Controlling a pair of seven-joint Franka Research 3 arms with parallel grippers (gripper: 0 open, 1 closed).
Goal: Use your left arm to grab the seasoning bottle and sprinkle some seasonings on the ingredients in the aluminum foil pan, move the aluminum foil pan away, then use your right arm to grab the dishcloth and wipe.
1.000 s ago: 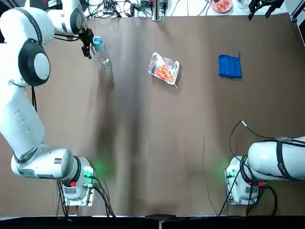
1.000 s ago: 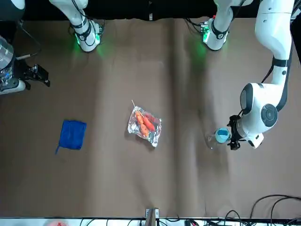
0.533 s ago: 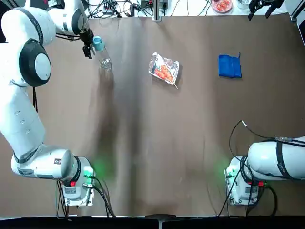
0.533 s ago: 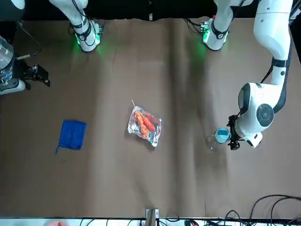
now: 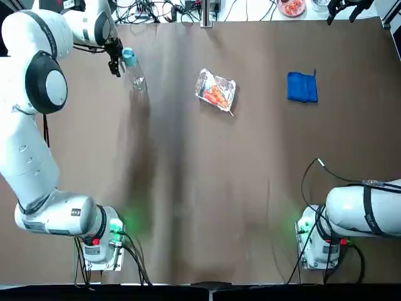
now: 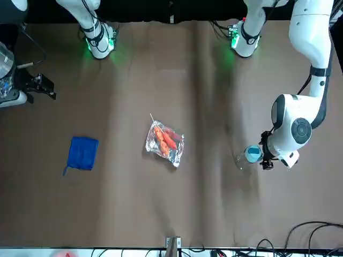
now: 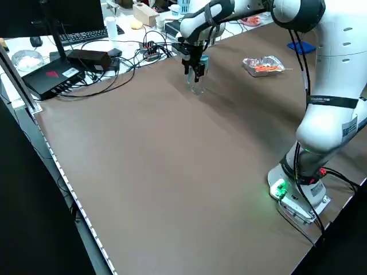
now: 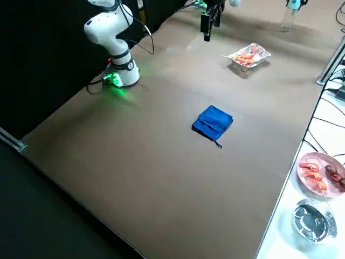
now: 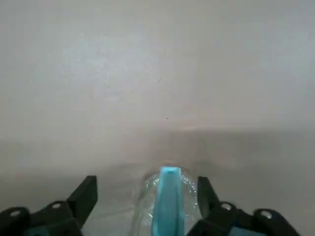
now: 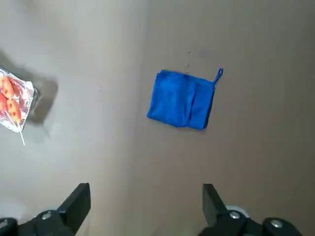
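Left gripper (image 9: 147, 196) low at table's far edge, jaws spread; right gripper (image 10: 146, 201) raised, jaws spread.

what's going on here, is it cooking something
Not cooking yet. The left hand is at the seasoning bottle at the far left of the table, its open fingers either side of the light blue cap without closing on it. The aluminum foil pan with the orange-red ingredients sits mid-table, untouched, and the blue dishcloth lies flat to its right. The right hand hangs open above the cloth.
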